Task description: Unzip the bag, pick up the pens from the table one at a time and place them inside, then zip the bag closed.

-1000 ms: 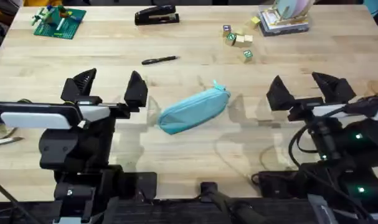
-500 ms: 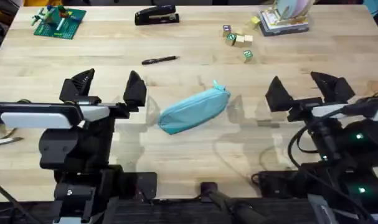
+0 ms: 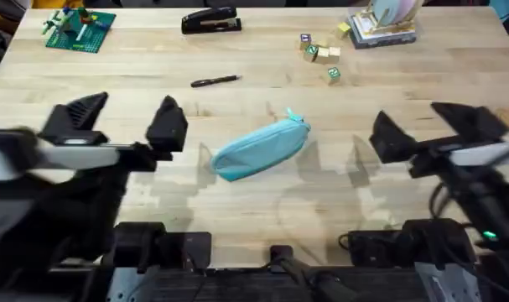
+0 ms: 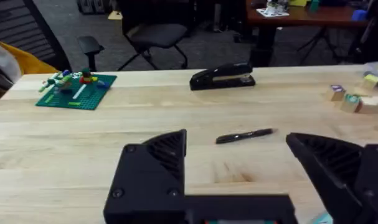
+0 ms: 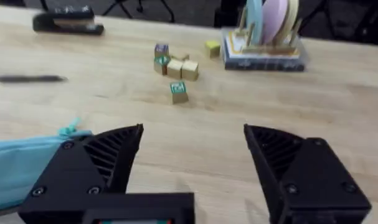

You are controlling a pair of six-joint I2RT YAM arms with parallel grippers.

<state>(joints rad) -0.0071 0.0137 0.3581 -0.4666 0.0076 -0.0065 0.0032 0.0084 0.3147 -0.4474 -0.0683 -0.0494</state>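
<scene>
Barely begun: bag (image 3: 260,148) lies zipped shut mid-frame on the desk (image 3: 262,210), pen (image 3: 215,81) well apart above it toward upper left, left jaws (image 3: 127,122) and right jaws (image 3: 426,132) both spread wide, empty, flanking the bag, every step left.

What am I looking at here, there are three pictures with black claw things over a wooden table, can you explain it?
These are two robot arms at a wooden table. One picture comes from a camera above; the other two come from cameras on each wrist, looking past the arm's own jaws. The left gripper and the right gripper both hang open and hold nothing. Between them lies a teal zippered pouch. Farther back are a black pen, a black stapler, a green brick-built plate, a few small wooden blocks and a stack of books.
</scene>
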